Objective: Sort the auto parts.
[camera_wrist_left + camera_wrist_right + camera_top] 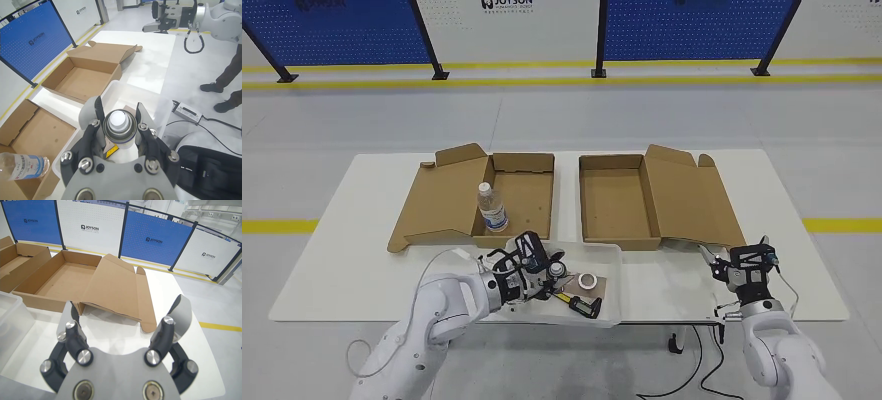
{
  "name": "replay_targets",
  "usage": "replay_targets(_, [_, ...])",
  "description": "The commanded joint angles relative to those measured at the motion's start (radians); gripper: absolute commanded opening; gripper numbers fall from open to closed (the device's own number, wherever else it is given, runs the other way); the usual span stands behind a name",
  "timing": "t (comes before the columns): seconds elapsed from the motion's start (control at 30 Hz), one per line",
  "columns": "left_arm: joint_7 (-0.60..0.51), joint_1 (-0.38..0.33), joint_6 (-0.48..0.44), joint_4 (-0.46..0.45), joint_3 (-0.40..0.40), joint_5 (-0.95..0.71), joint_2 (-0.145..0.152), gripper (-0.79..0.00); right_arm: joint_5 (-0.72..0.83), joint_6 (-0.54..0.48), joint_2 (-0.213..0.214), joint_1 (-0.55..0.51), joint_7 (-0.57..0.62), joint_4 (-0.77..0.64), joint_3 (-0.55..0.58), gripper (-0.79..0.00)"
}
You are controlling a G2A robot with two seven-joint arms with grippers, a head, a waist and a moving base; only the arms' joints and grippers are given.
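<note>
My left gripper (119, 106) is shut on a metal spray can (120, 128) with a white nozzle, held upright just above the white plastic tray (117, 83). From above, the can (555, 268) sits over the tray's middle. A tape roll (588, 282) and a black-and-yellow part (585, 306) lie in the tray. A clear bottle (492, 208) stands in the left cardboard box (527, 195). My right gripper (124, 304) hangs open over the table's right front, near the right cardboard box (60, 275), which holds nothing.
Both boxes have their lids folded open; the right box's flap (692, 195) reaches toward my right gripper (742, 262). The bottle (22, 166) shows at the corner of the left box (37, 132). The table edge (542, 322) runs just below the tray.
</note>
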Motion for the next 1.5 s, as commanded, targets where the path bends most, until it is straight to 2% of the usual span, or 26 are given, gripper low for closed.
replay_targets(0.0, [-0.004, -0.003, 0.005, 0.002, -0.002, -0.004, 0.001, -0.785, 0.0, 0.0, 0.0, 0.0, 0.0, 0.0, 0.0, 0.0])
replay_targets(0.23, [0.027, -0.019, 0.078, 0.038, -0.001, 0.032, -0.001, -0.785, 0.0, 0.0, 0.0, 0.0, 0.0, 0.0, 0.0, 0.0])
replay_targets(0.47, [0.081, -0.076, 0.164, 0.119, 0.005, 0.074, -0.008, -0.785, 0.0, 0.0, 0.0, 0.0, 0.0, 0.0, 0.0, 0.0])
replay_targets(1.07, [0.147, -0.186, 0.261, 0.296, -0.049, 0.145, -0.008, -0.785, 0.0, 0.0, 0.0, 0.0, 0.0, 0.0, 0.0, 0.0])
replay_targets(1.23, [0.166, -0.212, 0.284, 0.35, -0.046, 0.16, -0.011, -0.785, 0.0, 0.0, 0.0, 0.0, 0.0, 0.0, 0.0, 0.0])
replay_targets(1.47, [0.182, -0.222, 0.301, 0.372, -0.007, 0.157, -0.021, -0.785, 0.0, 0.0, 0.0, 0.0, 0.0, 0.0, 0.0, 0.0])
